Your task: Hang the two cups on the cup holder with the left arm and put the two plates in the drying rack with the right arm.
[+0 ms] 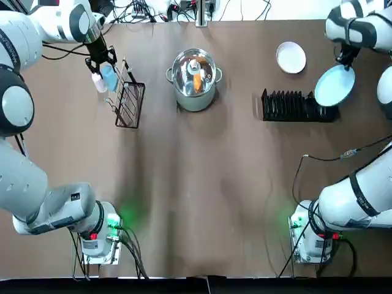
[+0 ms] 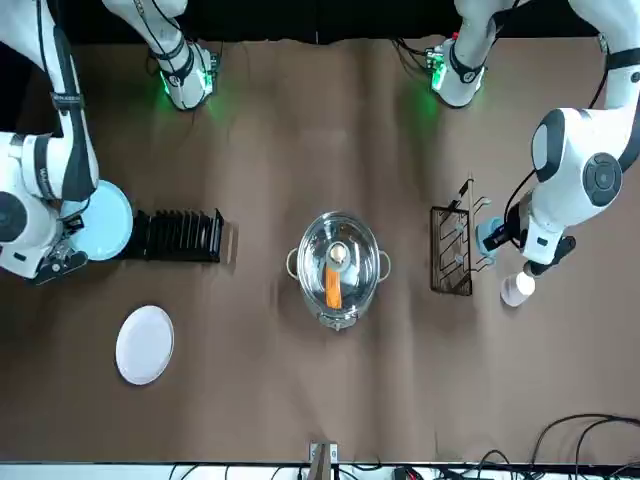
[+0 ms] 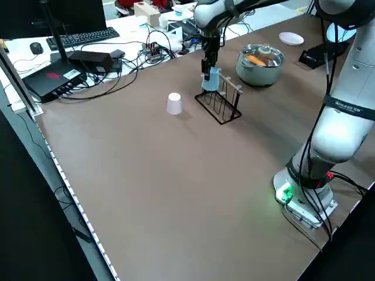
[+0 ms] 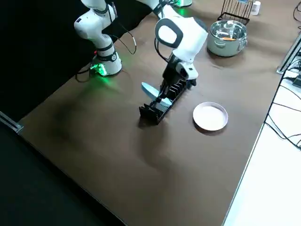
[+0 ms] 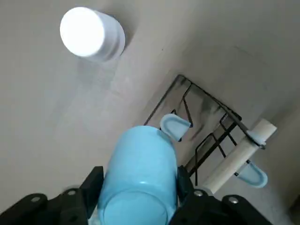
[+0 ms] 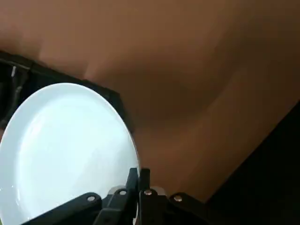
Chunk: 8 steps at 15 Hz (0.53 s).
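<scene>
Top view: the brown table [image 1: 202,184] is spreading beneath both arms. Toward its right side the long black drying rack [image 1: 293,106] is lying with its slots facing up. The steel pot [image 1: 195,98] is standing between the rack and the cup holder, its glass lid [image 1: 193,72] on and something orange showing there. The cup holder [image 1: 130,105] is standing on the left side, its pale bar [image 5: 241,157] bearing short pegs.

The light blue plate [image 1: 334,86] is leaning at a tilt at the right end of the rack; whether its edge is sitting in a slot, I cannot tell. The right gripper [image 6: 139,171] is pinching that plate by the rim. The white plate [image 1: 291,57] is lying on the table near the rack, on the far side.

The left gripper [image 5: 140,173] is hovering beside the cup holder, grasping the light blue cup [image 5: 139,178] between its fingers. Whether that cup is touching a peg, I cannot tell. The white cup [image 3: 174,103] is resting on the table near the holder.
</scene>
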Tool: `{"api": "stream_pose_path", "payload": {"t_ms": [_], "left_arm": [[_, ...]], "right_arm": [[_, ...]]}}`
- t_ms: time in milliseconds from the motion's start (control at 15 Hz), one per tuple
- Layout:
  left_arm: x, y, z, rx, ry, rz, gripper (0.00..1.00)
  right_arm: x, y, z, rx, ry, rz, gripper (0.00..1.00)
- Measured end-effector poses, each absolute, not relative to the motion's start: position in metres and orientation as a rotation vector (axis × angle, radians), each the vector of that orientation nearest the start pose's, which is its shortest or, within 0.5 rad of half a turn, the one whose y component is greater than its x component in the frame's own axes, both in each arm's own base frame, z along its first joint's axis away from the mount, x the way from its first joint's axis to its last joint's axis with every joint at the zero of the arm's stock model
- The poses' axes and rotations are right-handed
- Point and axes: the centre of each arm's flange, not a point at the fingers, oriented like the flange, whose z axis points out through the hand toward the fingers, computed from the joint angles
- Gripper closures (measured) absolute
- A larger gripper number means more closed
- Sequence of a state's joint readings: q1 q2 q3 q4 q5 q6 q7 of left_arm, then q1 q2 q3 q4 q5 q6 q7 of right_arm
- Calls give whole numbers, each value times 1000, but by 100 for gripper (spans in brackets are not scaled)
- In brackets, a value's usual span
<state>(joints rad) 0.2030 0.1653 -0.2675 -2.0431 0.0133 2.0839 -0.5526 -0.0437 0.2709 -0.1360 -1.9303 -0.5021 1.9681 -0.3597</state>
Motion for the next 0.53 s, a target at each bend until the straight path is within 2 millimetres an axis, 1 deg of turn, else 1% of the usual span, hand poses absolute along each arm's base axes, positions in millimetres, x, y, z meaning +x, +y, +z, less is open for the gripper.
{"api": "stream_pose_path", "payload": {"t_ms": [67,133,267,333,467,533], "left_arm": [[564,-33,355,-3040,-747,193,30],[564,-33,354,-3040,-747,194,24],[564,-33,354,-3040,-747,194,6],[565,-32,355,-3040,-750,191,0],[568,-27,362,-3042,-765,170,0],[571,-23,368,-3045,-773,148,0]], "right_arm": [[571,-133,331,-3411,-752,605,96],[567,-135,325,-3424,-766,600,96],[563,-142,317,-3439,-778,594,96],[561,-146,315,-3442,-776,587,96],[560,-150,313,-3450,-779,578,96],[560,-152,313,-3456,-778,576,96]]}}
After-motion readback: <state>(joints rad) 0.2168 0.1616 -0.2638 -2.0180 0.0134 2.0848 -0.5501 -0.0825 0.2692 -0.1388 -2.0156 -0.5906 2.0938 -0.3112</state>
